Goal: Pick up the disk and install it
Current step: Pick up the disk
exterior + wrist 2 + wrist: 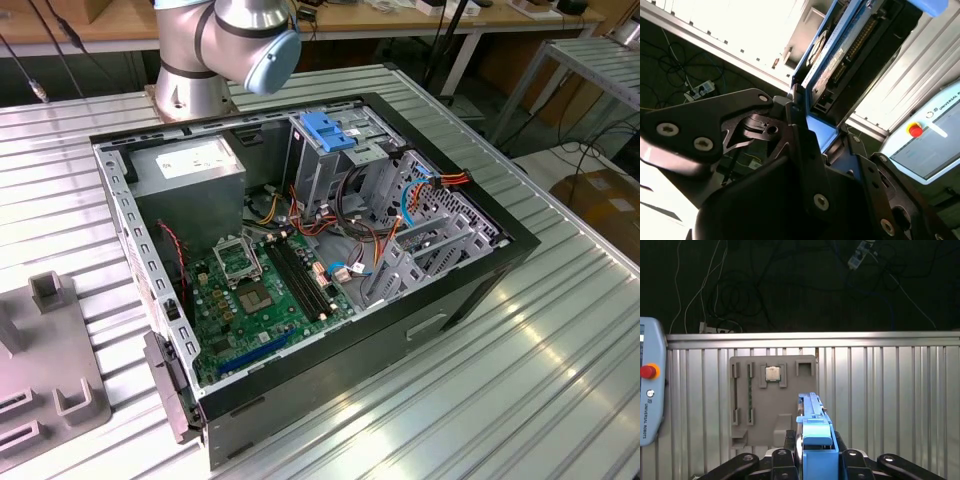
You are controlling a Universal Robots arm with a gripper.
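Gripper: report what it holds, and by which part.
The disk, clamped at one end, the jaws against its two flat faces.

Ribbed metal table; PC case, grey fixture atop

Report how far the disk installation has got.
Done: the flat grey metal disk with blue plastic rails is picked up. In hand: the black gripper holds it edge-on above the ribbed metal table. Left: not yet in the grey drive cage of the open black computer case.
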